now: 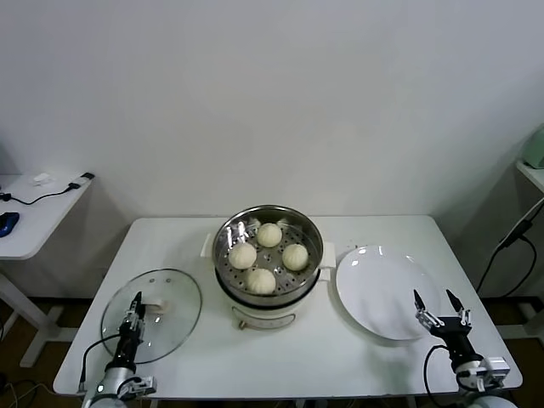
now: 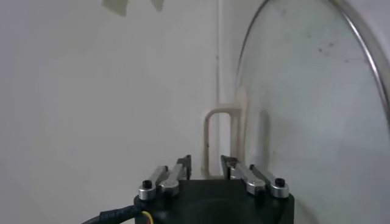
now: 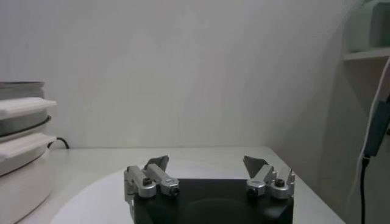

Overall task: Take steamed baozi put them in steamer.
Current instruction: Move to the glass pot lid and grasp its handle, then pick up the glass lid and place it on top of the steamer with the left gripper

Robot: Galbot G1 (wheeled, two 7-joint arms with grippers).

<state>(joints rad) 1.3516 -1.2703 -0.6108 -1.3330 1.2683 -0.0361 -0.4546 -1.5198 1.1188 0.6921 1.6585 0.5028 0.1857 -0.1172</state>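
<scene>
The steamer [image 1: 311, 231], a shiny steel basket on a cream-white pot base [image 1: 264, 318], stands mid-table. Four cream-white baozi lie inside it: one at the back [image 1: 269, 235], one at the left [image 1: 243, 256], one at the right [image 1: 295, 256] and one at the front [image 1: 262, 280]. My right gripper [image 1: 433, 296] is open and empty over the near right edge of the white plate [image 1: 374, 285]; it also shows in the right wrist view [image 3: 206, 161]. My left gripper [image 1: 135, 297] hovers over the glass lid [image 1: 174, 323], empty, its fingers a little apart [image 2: 206, 159].
The lid's cream handle [image 1: 159, 303] lies just right of my left gripper and shows ahead of it in the left wrist view [image 2: 234, 125]. The plate is empty. The steamer's side [image 3: 21, 112] shows in the right wrist view. A side desk [image 1: 34, 212] stands far left.
</scene>
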